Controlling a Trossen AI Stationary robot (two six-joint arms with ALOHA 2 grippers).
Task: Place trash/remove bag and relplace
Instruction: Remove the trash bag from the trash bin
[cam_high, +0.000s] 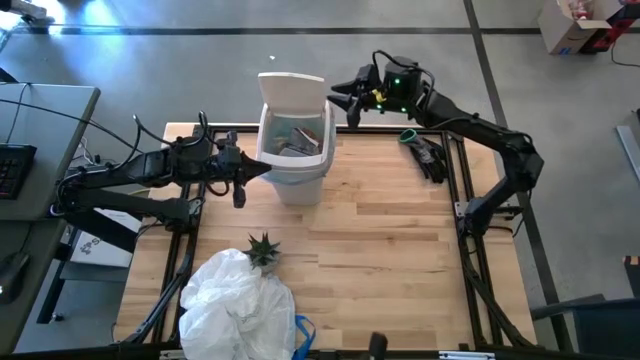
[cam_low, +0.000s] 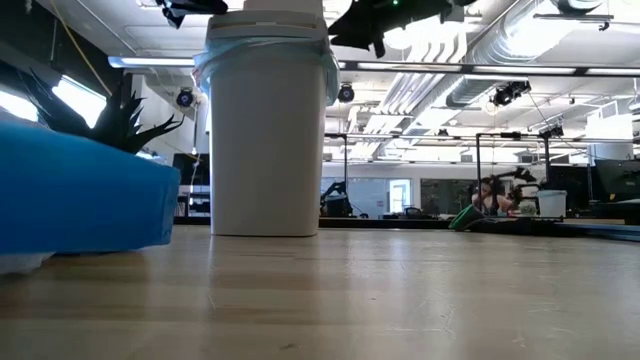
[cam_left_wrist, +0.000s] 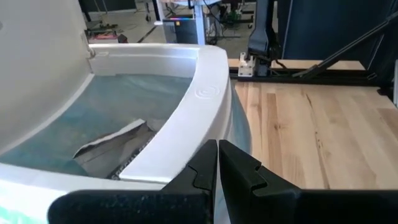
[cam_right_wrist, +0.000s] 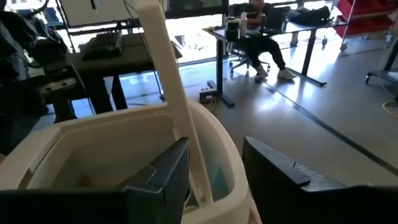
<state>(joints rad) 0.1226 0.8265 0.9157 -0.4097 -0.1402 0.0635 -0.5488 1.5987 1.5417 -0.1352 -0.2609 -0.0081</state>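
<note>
A: Any writing on the white plastic bin (cam_high: 295, 140)?

B: Only a small round embossed mark on its rim; unreadable. The thin light-blue liner bag (cam_left_wrist: 134, 102) lines it, with crumpled grey-brown paper trash (cam_high: 296, 140) inside.

A: The grippers?

B: Left gripper (cam_high: 238, 186) sits clenched and empty beside the bin's rim. Right gripper (cam_high: 347, 97) hovers by the raised lid (cam_high: 292, 88), fingers (cam_right_wrist: 163, 175) parted, grasping nothing.

A: Elsewhere?

B: A white plastic bag (cam_high: 236, 308) lies beside a green spiky plant (cam_high: 263, 249).
</note>
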